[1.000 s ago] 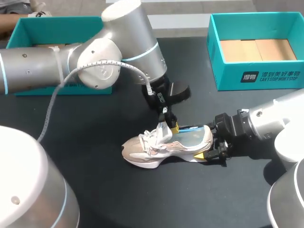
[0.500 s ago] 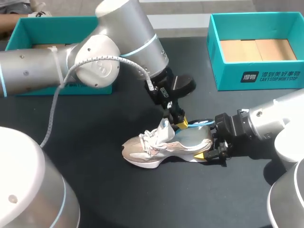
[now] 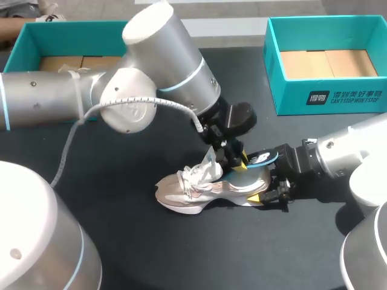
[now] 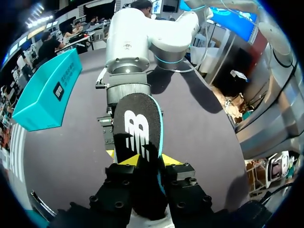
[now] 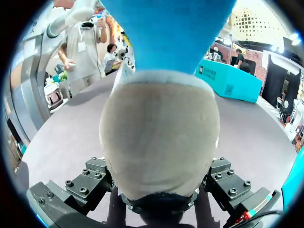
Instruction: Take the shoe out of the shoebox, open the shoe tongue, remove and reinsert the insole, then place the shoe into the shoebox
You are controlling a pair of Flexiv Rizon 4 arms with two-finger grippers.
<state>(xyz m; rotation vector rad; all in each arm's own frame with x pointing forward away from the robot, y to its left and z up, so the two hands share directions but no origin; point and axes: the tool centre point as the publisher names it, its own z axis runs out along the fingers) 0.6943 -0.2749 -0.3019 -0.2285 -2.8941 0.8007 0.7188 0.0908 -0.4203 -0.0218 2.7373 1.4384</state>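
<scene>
- Head view: left fingers pinch the insole, held tilted above the shoe's heel (toe end hidden).
- Right fingers clamp the shoe at the heel, on the desk.

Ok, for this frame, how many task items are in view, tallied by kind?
shoeboxes: 2
shoe: 1
insole: 1
Total: 4
</scene>
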